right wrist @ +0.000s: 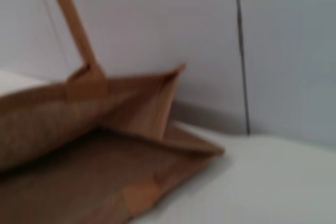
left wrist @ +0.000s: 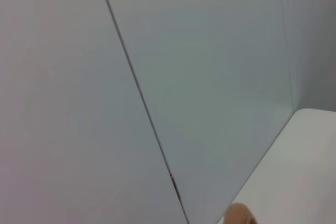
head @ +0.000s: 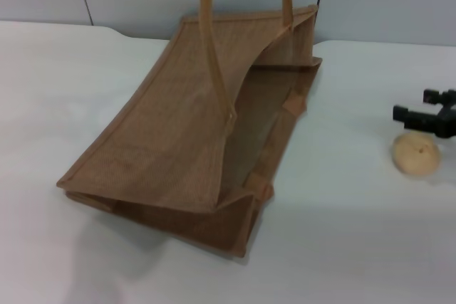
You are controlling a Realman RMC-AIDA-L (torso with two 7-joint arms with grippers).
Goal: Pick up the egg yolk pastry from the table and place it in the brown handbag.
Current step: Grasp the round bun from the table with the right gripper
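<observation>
While the brown handbag (head: 185,126) lies on its side on the table (head: 356,247) in the head view, its mouth propped open toward the robot's right, the egg yolk pastry (head: 416,154) sits well apart from it with the right gripper (head: 427,115) just behind it, fingers spread and holding nothing. Wall and table edge fill the left wrist view, but the left gripper is nearly closed, most likely holding something. Seen from the right wrist, the bag's gaping mouth looks ready to receive the pastry.

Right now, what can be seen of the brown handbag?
The brown handbag is a large tan-brown woven tote, jute by its look, with lighter trim edges. It lies on its side on the white table, its mouth gaping open towards the right gripper and the egg yolk pastry, touching neither. Its upper panel is raised by a long strap handle that runs up out of view.
</observation>
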